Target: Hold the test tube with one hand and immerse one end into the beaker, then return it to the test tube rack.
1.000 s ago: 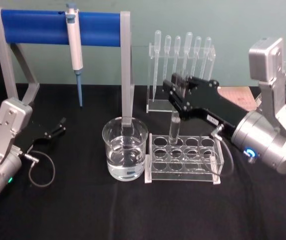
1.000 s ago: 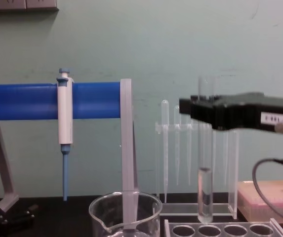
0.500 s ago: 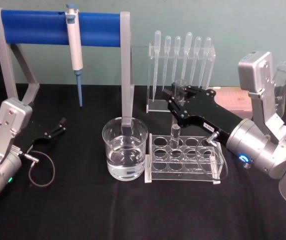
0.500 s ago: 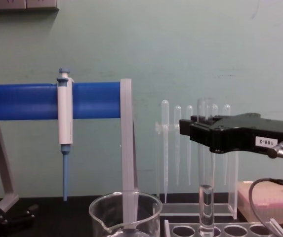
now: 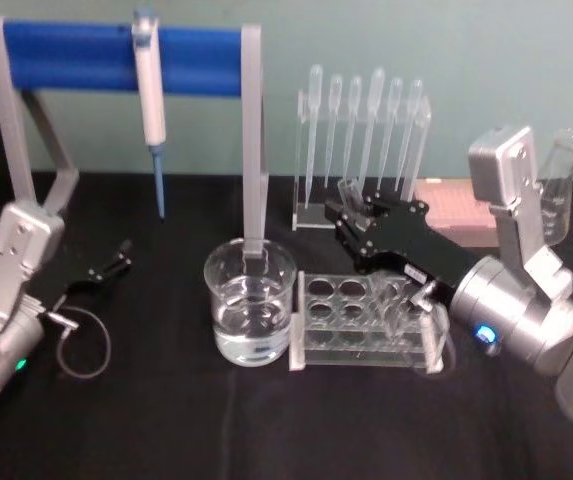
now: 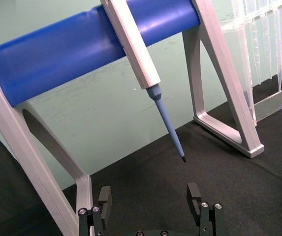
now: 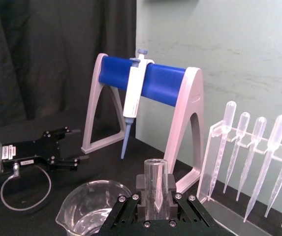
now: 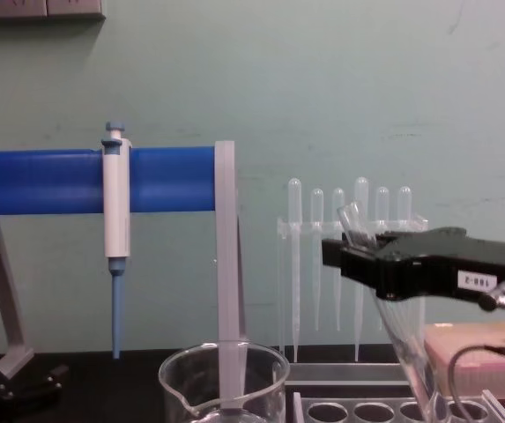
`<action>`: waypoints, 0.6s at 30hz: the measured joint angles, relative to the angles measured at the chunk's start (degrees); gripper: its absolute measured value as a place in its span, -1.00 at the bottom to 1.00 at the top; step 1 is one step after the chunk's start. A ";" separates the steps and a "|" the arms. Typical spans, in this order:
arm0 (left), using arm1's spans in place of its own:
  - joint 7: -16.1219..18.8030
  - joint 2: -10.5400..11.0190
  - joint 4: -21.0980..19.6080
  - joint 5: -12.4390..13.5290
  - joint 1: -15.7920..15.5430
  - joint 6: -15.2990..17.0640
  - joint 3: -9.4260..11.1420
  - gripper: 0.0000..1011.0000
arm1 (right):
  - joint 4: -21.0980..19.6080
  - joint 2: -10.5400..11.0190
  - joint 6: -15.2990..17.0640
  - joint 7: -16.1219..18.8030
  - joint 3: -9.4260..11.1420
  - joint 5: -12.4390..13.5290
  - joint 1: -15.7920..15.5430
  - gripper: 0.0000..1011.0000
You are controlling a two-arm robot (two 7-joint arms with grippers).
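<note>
My right gripper (image 5: pixel 351 215) is over the back rows of the clear test tube rack (image 5: pixel 366 322), jaws clamped on the test tube (image 8: pixel 391 308) near its open rim; the tube is tilted, rim leaning toward the beaker side, rounded end down over the rack toward the right, not in a hole; in the right wrist view the tube's open rim (image 7: pixel 156 167) sits between the jaws, pinched; white number label visible on the gripper body in the chest view.

Beaker (image 5: pixel 251 300) stands on the black counter (image 5: pixel 166 420) just left of the rack, touching or nearly touching it, I can't tell which; clear liquid in its lower part; tube is apart from the beaker, not in it.

My left gripper (image 5: pixel 116 262) is parked low on the counter at far left, well apart from the beaker; jaws spread wide with nothing between them, seen in the left wrist view (image 6: pixel 150 204).

Behind: grey stand with blue bar (image 5: pixel 116 45); a white pipettor with blue tip (image 5: pixel 149 90) hanging on it; acrylic holder with plastic pipettes (image 5: pixel 366 120) behind the rack; pink tip box (image 5: pixel 456 205) at right behind my right arm.
</note>
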 joint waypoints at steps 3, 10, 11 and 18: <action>0.00 0.00 0.00 0.00 0.00 0.00 -0.01 0.98 | -0.56 0.06 0.01 0.06 0.35 -0.07 0.01 -0.55; 0.00 0.00 0.00 0.00 0.00 0.00 0.00 0.98 | -1.75 0.20 0.00 0.24 1.04 -0.14 0.18 -0.55; 0.00 0.00 0.00 0.00 0.00 0.00 0.00 0.98 | -1.77 0.12 -0.06 0.25 1.10 -0.13 0.23 -0.55; 0.00 0.00 -0.01 0.00 0.00 0.00 0.00 0.98 | -0.91 -1.02 -1.07 0.61 0.50 -0.14 1.18 -0.55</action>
